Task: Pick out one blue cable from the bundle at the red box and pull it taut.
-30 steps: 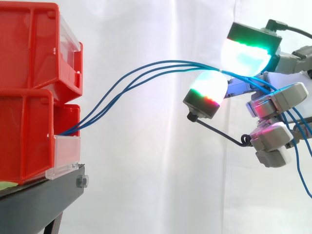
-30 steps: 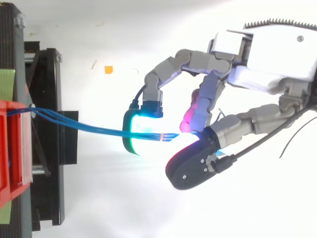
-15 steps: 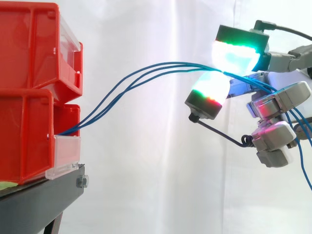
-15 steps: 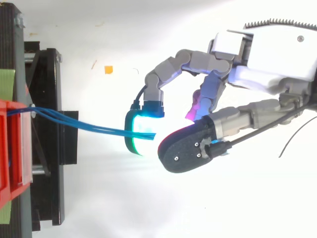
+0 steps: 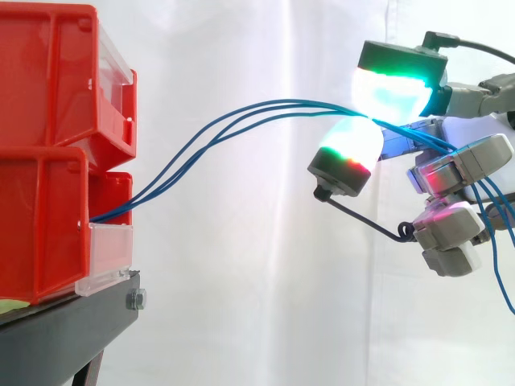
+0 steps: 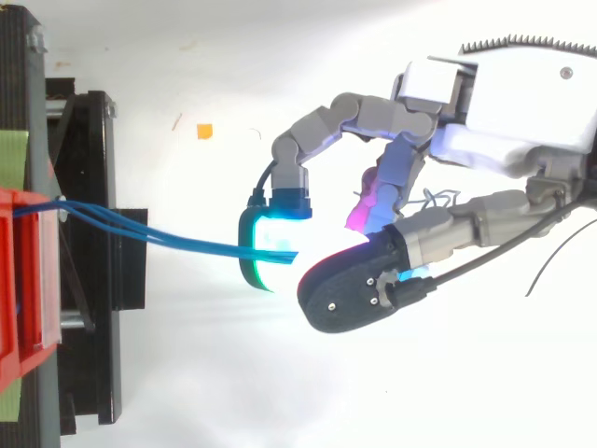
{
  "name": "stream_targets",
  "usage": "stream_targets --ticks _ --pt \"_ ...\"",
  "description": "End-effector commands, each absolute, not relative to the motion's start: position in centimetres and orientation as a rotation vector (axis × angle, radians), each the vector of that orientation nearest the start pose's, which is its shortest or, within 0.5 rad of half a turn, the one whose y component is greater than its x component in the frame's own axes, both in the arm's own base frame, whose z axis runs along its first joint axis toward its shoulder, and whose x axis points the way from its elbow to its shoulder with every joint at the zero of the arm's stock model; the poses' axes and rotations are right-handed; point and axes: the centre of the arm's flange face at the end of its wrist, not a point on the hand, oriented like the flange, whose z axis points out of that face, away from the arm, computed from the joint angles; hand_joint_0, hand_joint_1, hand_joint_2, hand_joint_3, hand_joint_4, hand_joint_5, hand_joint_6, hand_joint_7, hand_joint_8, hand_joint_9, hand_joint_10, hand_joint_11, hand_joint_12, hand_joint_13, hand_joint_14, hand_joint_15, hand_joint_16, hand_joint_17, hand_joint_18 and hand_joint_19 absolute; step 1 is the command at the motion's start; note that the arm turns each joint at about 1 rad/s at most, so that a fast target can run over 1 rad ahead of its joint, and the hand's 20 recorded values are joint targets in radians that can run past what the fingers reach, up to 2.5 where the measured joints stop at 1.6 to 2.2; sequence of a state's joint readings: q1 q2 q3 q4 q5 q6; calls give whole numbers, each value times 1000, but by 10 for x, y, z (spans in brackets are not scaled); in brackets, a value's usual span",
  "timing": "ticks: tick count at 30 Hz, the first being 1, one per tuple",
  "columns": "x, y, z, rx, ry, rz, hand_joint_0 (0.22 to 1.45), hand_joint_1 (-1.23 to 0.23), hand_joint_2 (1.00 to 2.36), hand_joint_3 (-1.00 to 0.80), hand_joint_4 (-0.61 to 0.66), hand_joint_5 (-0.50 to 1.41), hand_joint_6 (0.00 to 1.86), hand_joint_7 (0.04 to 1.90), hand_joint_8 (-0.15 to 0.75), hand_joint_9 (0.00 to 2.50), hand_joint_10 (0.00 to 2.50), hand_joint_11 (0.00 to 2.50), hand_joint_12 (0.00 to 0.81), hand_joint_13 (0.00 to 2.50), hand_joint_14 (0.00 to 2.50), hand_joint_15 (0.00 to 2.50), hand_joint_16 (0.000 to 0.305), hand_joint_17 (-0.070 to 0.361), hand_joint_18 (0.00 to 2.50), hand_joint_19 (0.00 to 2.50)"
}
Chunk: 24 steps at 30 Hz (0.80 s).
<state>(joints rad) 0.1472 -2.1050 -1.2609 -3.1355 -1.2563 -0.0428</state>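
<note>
Three thin blue cables come out of the lower red bin and rise in a slack arc to my hand. They run between a glowing green-white fingertip pad above and a thumb pad below, which are pressed close together on them. Past the pinch the cables drop down at the right edge. In the top view the cables run from the bin to the cyan pad, with the dark upper fingertip lying over them. The other fingers are curled.
A second red bin is stacked on the lower one, both on a black stand. A clear label holder fronts the lower bin. A white curtain hangs behind, and open space lies between bins and hand.
The upper fingertip closed in over the thumb pad and now covers the cables in the top view. The upper fingertip shifted slightly left. The cables' arc is about the same.
</note>
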Motion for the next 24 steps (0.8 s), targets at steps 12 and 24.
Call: stream_targets --ticks 12,24 --pt "687 -64 322 1367 1284 911 807 -929 1000 -500 -383 -129 952 999 163 1534 31 1498 339 1257 35 988 48 108 961 895" --pt "687 -65 322 1369 1282 911 766 -996 1000 -500 -321 -122 940 922 164 1523 32 1467 333 1255 36 993 48 109 965 890"
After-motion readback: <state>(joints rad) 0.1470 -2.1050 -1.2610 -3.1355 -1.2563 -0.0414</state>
